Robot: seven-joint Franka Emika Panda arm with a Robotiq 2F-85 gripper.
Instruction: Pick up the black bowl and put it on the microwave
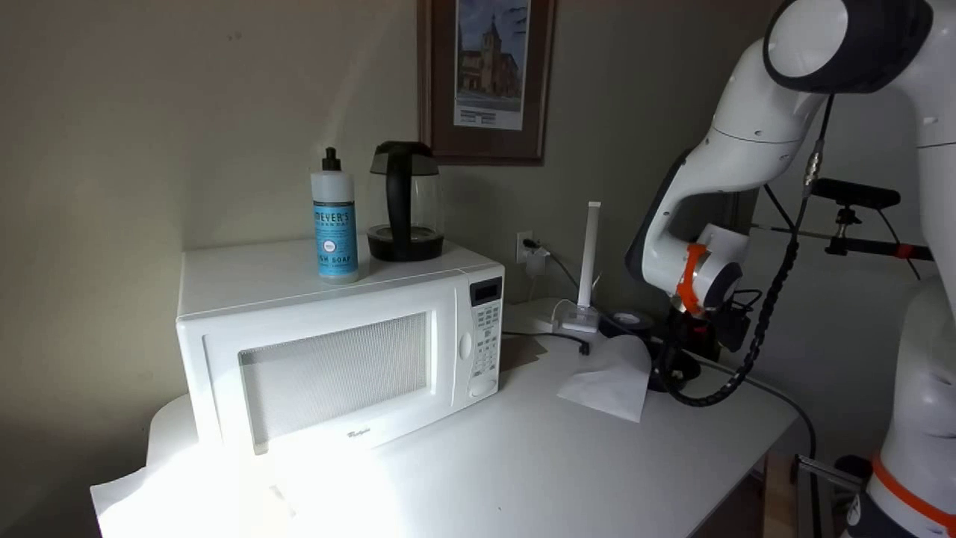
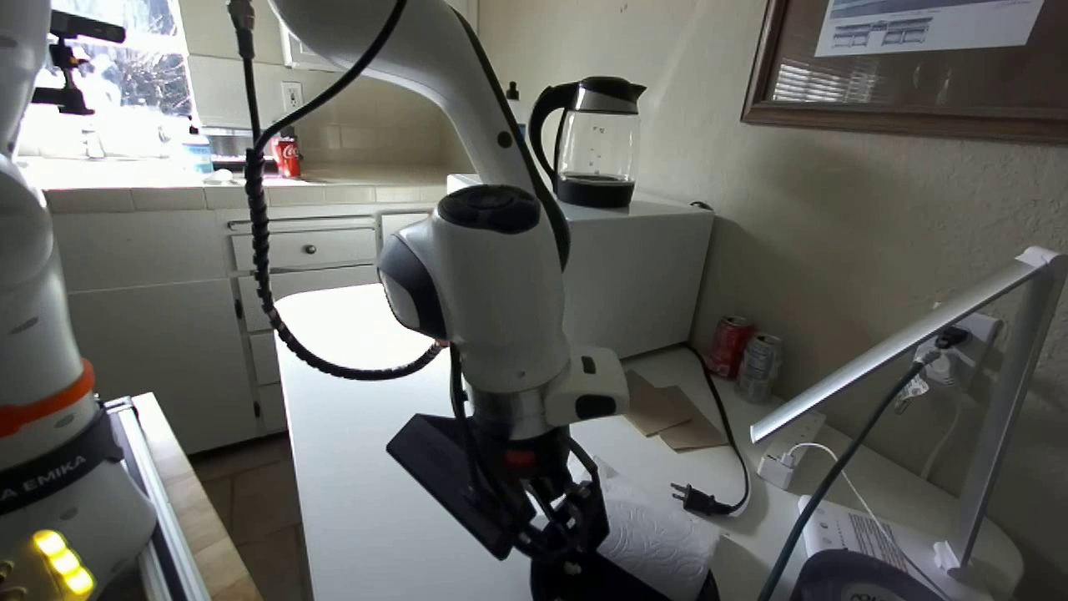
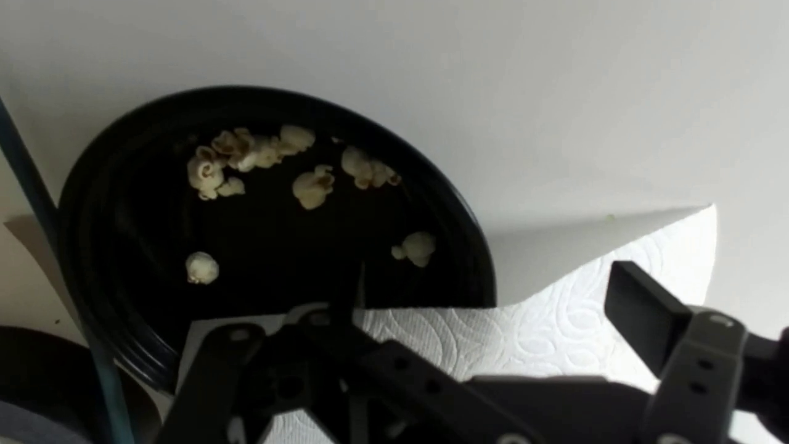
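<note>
Containing popcorn (image 3: 313, 186): black bowl (image 3: 277, 228), set on the table (image 1: 553, 463) well apart from the microwave (image 1: 336, 366), partly covered by a paper towel (image 3: 555, 336).
Gripper (image 3: 487, 302): positioned at the bowl, jaws spread wide.
Microwave top: occupied by a soap bottle (image 1: 334, 228) and a kettle (image 1: 403, 202).

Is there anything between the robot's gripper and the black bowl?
Yes. In the wrist view, a white paper towel covers part of the black bowl, under the open gripper. It might get pinched too when the gripper closes.
</note>
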